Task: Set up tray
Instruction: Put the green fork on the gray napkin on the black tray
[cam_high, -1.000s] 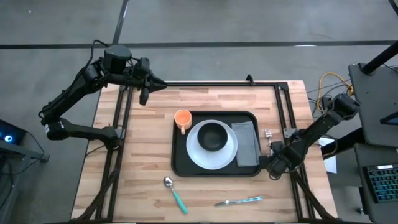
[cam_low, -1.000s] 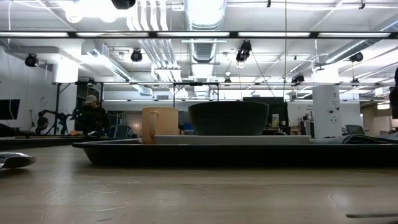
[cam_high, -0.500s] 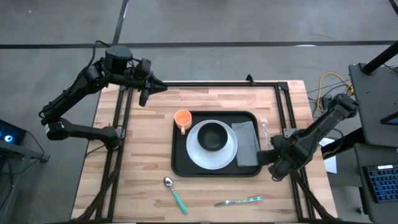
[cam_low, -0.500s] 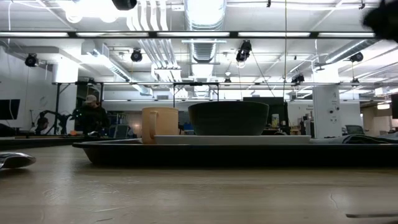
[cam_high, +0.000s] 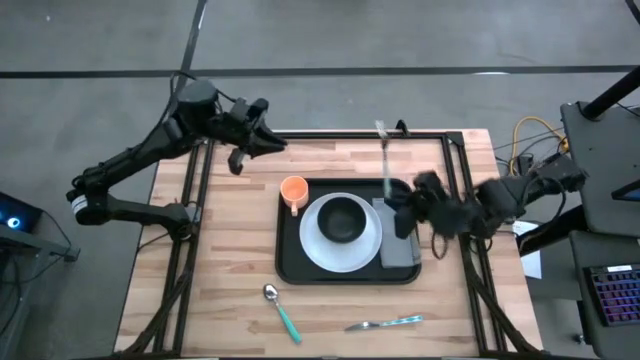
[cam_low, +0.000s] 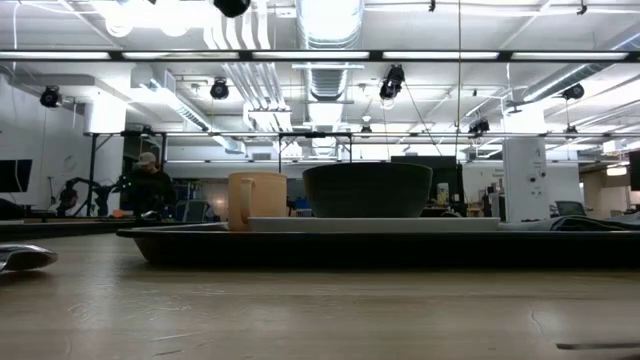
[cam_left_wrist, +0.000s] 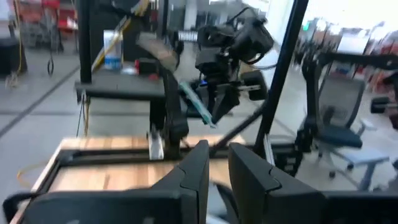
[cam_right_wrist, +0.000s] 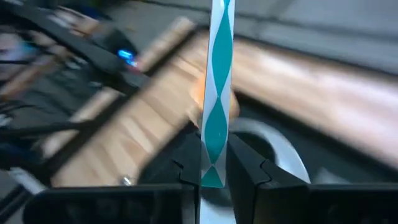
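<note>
Black tray (cam_high: 290, 262) lies long axis left-to-right; right tool (cam_high: 398, 205) clamps a teal-handled utensil (cam_right_wrist: 216, 93); left tool (cam_high: 240, 152) is slightly open.

Overhead and table-level views, both on the tray (cam_high: 290, 262).

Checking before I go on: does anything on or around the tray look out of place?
Nothing is spilled or askew on the tray. Two utensils lie outside it on the table's near side: a spoon and a knife. The right gripper holds a teal-handled utensil over the napkin.
</note>
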